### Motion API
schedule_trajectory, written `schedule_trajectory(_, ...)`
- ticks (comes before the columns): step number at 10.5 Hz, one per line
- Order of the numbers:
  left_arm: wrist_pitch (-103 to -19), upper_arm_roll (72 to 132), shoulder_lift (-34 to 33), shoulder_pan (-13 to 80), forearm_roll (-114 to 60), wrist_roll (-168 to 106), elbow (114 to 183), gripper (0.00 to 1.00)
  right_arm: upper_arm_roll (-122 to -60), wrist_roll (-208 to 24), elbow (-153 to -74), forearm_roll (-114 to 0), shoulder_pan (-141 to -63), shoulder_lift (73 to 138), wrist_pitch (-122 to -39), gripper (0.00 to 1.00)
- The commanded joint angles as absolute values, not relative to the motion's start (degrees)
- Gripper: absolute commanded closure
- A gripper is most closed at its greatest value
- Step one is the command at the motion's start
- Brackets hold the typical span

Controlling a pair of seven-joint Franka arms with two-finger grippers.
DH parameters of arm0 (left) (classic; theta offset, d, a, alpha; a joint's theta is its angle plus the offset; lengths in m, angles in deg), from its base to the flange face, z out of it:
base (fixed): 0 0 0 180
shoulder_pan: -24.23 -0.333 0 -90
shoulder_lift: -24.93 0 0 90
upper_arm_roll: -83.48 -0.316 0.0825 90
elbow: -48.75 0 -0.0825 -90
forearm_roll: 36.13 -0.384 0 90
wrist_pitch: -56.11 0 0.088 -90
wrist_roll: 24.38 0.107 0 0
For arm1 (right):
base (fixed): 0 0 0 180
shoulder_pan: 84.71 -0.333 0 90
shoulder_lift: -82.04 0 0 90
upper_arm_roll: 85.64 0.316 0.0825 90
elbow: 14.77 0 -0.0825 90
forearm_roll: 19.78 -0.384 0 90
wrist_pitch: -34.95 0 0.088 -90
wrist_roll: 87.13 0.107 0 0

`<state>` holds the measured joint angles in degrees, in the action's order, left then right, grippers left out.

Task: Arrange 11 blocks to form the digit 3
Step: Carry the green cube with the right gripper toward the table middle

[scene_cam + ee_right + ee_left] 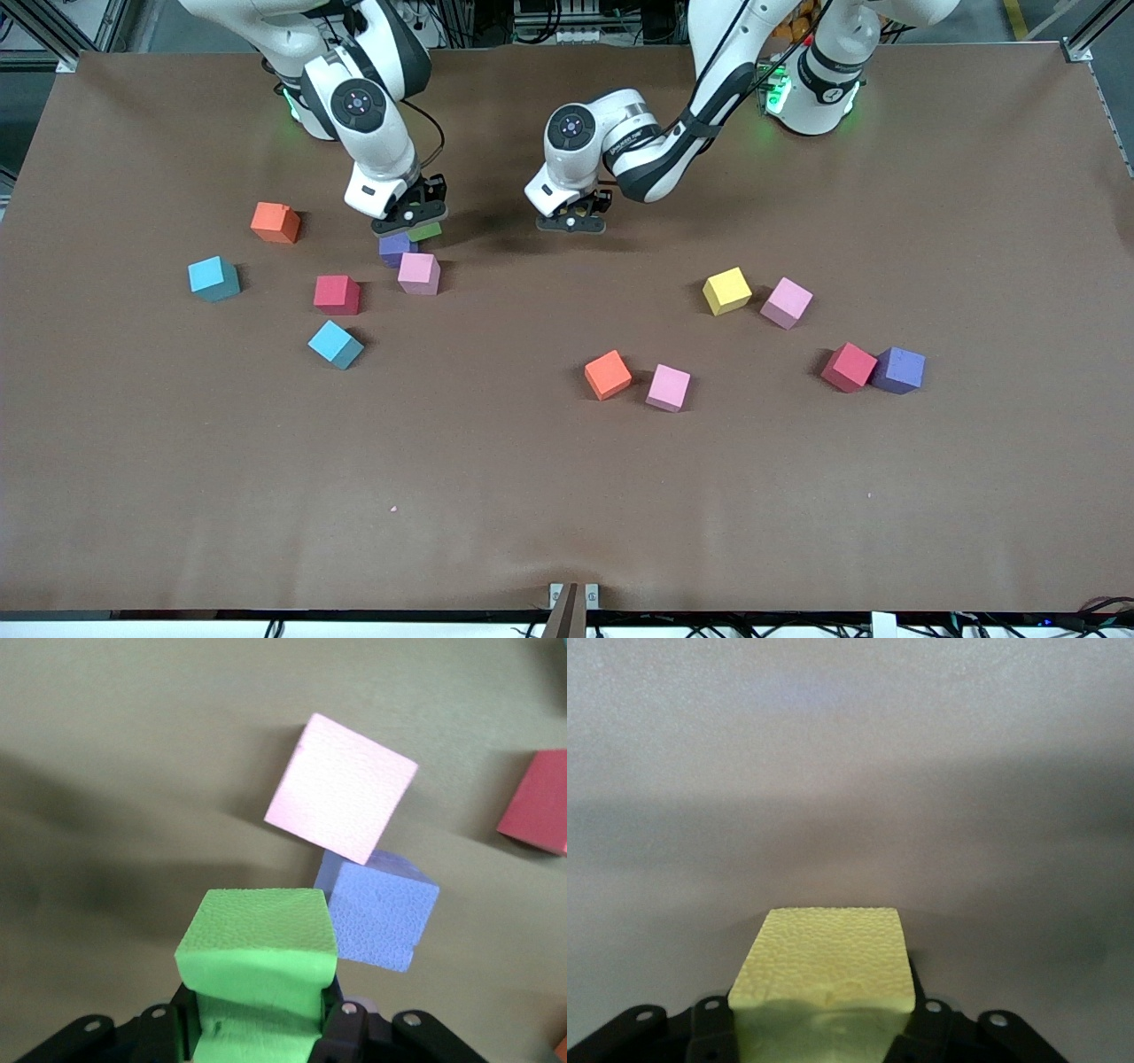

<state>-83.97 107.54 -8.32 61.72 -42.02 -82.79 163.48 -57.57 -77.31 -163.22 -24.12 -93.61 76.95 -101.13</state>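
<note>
We see no digit begun: our right hand point(257, 1028) grips a green foam cube point(257, 943); our left hand point(824, 1019) straddles a yellow foam cube point(824, 957), grip uncertain; other cubes lie scattered over the brown surface point(567, 496).

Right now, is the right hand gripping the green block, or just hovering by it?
Touching. The right wrist view shows the right hand shut on the green block, its fingers pressed against the block's sides.

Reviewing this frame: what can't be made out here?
- Yellow block at the left gripper: hidden in the front view by the gripper; whether it is gripped is unclear.
- Green block: mostly covered in front view by the right gripper.
- Purple block: partly hidden beneath that gripper.
</note>
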Motion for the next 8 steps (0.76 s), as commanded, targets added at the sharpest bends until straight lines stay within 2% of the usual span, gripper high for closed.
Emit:
schedule_trajectory(1,-82.6,106.9,-8.7,62.3,-42.7,-86.0,162.2,0.0,-58.0,-89.6,-163.1,-23.8,-92.9,75.7,-101.0,0.62)
schedule_trajectory(5,-72.4,107.4,-1.4,60.9,-42.7,-89.7,161.3,0.0,-60.9,-108.5,-160.7,-23.7,-92.8,75.9,-101.3,0.62)
schedule_trajectory(8,-67.9,106.9,6.1,54.4,-42.6,-89.9,161.3,0.0,-60.6,-117.4,-159.4,-23.8,-94.9,76.5,-101.9,0.62)
